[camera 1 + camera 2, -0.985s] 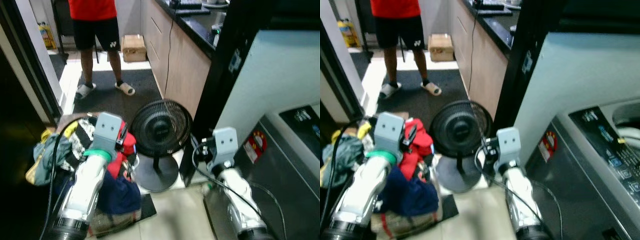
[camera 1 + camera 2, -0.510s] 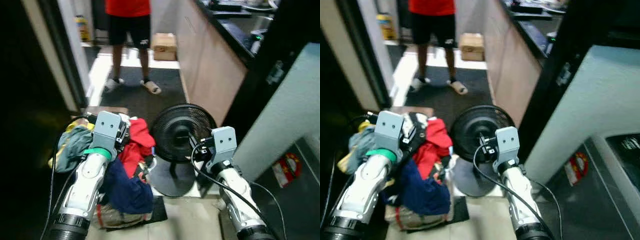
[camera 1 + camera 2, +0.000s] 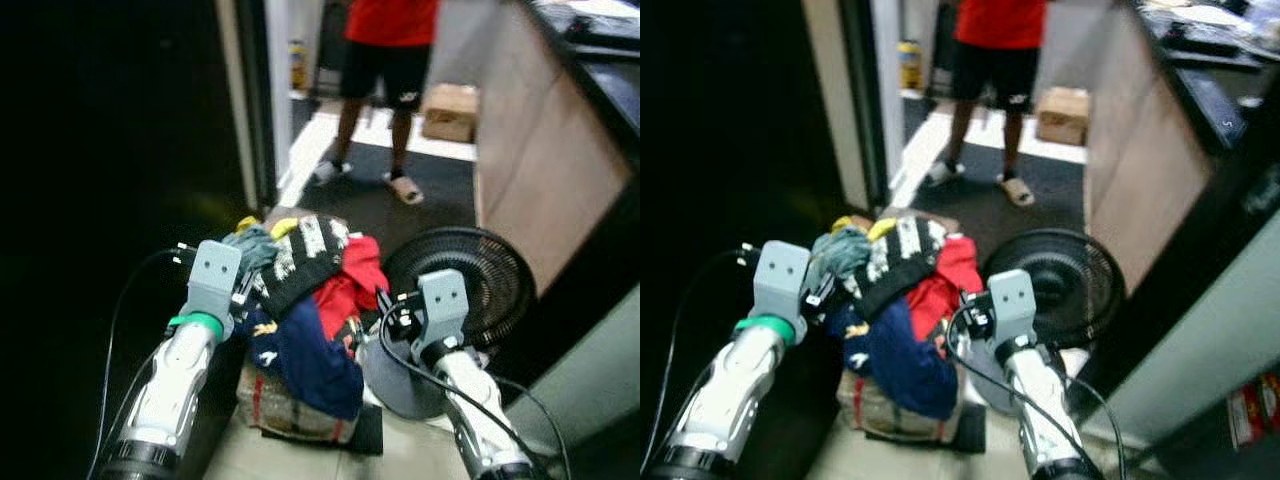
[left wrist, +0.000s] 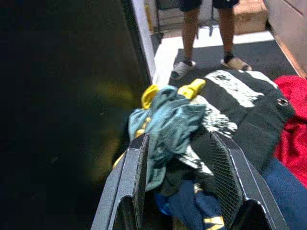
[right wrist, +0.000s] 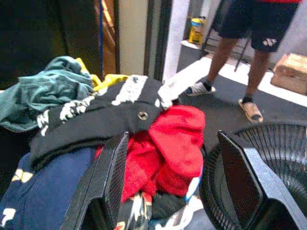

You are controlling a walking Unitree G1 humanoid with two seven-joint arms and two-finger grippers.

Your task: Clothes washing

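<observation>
The pile of clothes [image 3: 300, 320] sits on the floor in front of me, and I take it as my landmark. It is heaped on a striped bag or basket [image 3: 290, 405] whose checked side shows under the garments. On top lies a black-and-white patterned garment [image 4: 240, 110]; a teal cloth [image 4: 168, 124] with a bit of yellow fabric [image 4: 192, 87] beside it hangs on the pile's left side, a red garment [image 5: 172, 143] lies on its right side, and a navy blue garment [image 3: 305, 355] drapes down the front, nearest to me.

My left gripper [image 4: 180, 177] is held at the pile's left edge, its two black fingers [image 4: 136, 167] spread apart, with the teal cloth and the patterned garment lying just beyond and between them. I cannot tell whether the fingers touch any fabric. My right gripper [image 5: 180, 177] is at the pile's right edge, fingers [image 5: 112, 167] also spread wide, with the red garment between them and farther out; nothing is clamped.

Just to the right of the pile stands a black floor fan [image 3: 465, 285], its round grille next to the red garment and its base on the floor close to my right arm. Beyond the pile, well apart from it, a person [image 3: 390, 60] in a red shirt, dark shorts and sandals stands on a dark mat [image 3: 440, 195], with a cardboard box [image 3: 450, 110] behind. A wooden cabinet front [image 3: 545, 160] runs along the right of the pile, and a dark, glossy panel stands to its left.
</observation>
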